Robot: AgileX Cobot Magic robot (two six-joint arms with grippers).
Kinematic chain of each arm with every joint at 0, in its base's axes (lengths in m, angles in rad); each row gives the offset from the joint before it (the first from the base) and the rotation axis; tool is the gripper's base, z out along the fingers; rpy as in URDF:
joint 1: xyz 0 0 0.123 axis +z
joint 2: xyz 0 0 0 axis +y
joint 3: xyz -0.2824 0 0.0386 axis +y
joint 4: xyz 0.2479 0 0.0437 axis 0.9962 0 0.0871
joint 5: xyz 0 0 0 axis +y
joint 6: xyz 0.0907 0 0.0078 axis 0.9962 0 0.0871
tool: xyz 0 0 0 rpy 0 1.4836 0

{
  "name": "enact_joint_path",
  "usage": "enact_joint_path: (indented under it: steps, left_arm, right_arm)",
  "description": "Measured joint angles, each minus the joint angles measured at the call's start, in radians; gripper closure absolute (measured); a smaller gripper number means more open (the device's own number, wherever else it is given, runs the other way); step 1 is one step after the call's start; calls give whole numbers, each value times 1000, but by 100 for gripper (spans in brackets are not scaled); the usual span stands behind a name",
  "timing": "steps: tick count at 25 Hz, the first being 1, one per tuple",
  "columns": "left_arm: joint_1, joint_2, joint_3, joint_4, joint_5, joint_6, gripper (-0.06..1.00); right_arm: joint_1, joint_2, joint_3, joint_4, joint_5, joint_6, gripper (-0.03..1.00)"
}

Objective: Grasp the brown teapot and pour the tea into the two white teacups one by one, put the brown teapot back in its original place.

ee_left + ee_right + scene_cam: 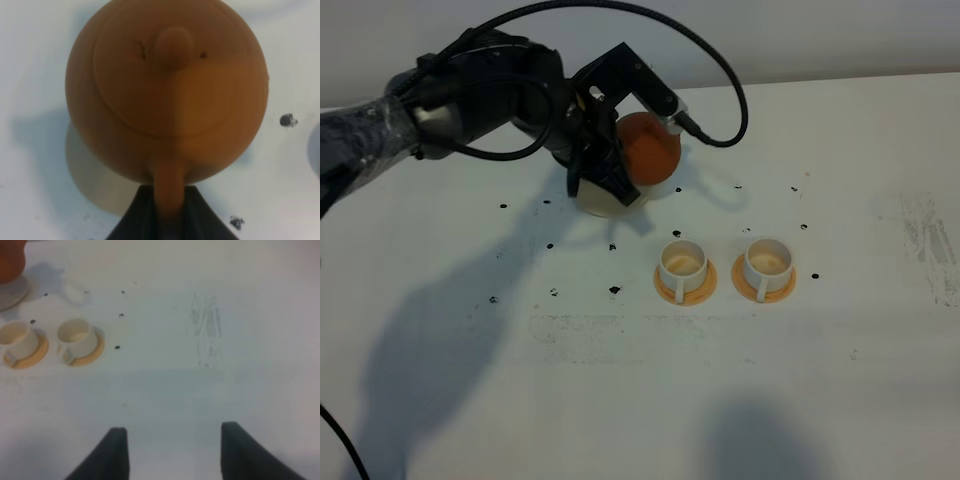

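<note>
The left gripper (608,175) is clamped on the loop handle (169,186) of the brown teapot (650,150). In the left wrist view its two dark fingers (135,220) press against the handle from either side, and the handle runs down between them.

The teapot sits level, with its lid and round knob (173,46) facing up towards the wrist camera. It is lifted well clear of the cream saucer (605,205). The saucer shows offset under the handle side of the pot, and only a crescent of it (90,175) is visible past the pot's belly.

Towards the near side of the table (620,400) and to the right of the teapot stand the two white teacups, side by side and a little apart. Each is upright on its own orange saucer. The left cup (682,262) is the nearer of the two to the teapot, and the right cup (767,260) is beside it. Both cups show cream insides, and their small handles point towards the near edge.

Small black specks (614,290) dot the white table around the teapot and cups. A grey scuffed patch (930,240) marks the far right of the surface. A black cable (720,60) loops over the left arm.

The right gripper (175,445) does not appear in the high view. Its own camera shows its two dark fingers spread wide over bare table with nothing between them, well apart from the cups (75,337).
</note>
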State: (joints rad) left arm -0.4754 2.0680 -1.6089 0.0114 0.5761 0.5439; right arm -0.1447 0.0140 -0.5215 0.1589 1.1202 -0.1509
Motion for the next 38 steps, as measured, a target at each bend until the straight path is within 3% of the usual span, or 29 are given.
enact_joint_path:
  steps: [12, 20, 27, 38]
  left_arm:
    - [49, -113, 225, -47, -111, 255, 86]
    - [62, -128, 236, -56, -114, 349, 86]
    - [64, -167, 284, -120, -141, 489, 86]
    - [72, -223, 348, -145, -167, 604, 86]
  right_arm:
    - [0, 0, 0, 0, 0, 0, 54]
    - [0, 0, 0, 0, 0, 0, 54]
    - [0, 0, 0, 0, 0, 0, 54]
    - [0, 0, 0, 0, 0, 0, 54]
